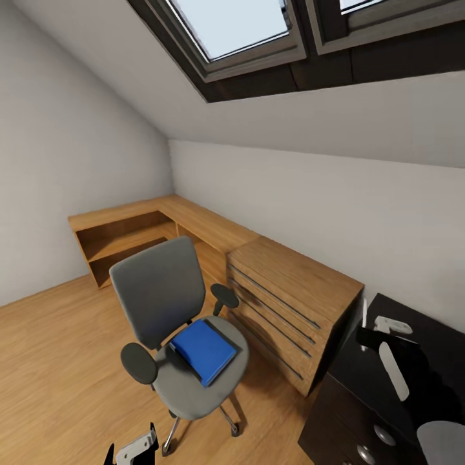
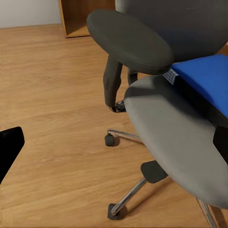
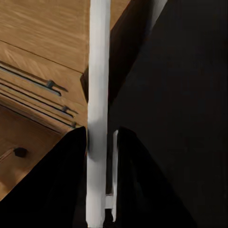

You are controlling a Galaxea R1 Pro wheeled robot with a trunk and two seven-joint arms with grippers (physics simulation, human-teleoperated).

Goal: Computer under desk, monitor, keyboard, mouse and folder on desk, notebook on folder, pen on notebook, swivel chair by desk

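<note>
One swivel chair [image 1: 174, 329] is being shown at centre frame, one blue folder [image 1: 204, 350] lying on its seat. One black desk [image 1: 387, 387] lower right. Right gripper [image 3: 102, 142] is being clamped on a thin white object [image 3: 98, 95]; left gripper [image 1: 132, 447], state cannot be told.

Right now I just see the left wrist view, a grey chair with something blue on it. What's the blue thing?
Observer: It's a folder, lying flat on the seat of the chair.
Operator: Where's the desk?
Observer: The black desk is at the head view's lower right, on the robot's right side.
Operator: Is anything between the chair and the desk?
Observer: Yes, a wooden drawer unit stands between them, beside the desk.
</note>
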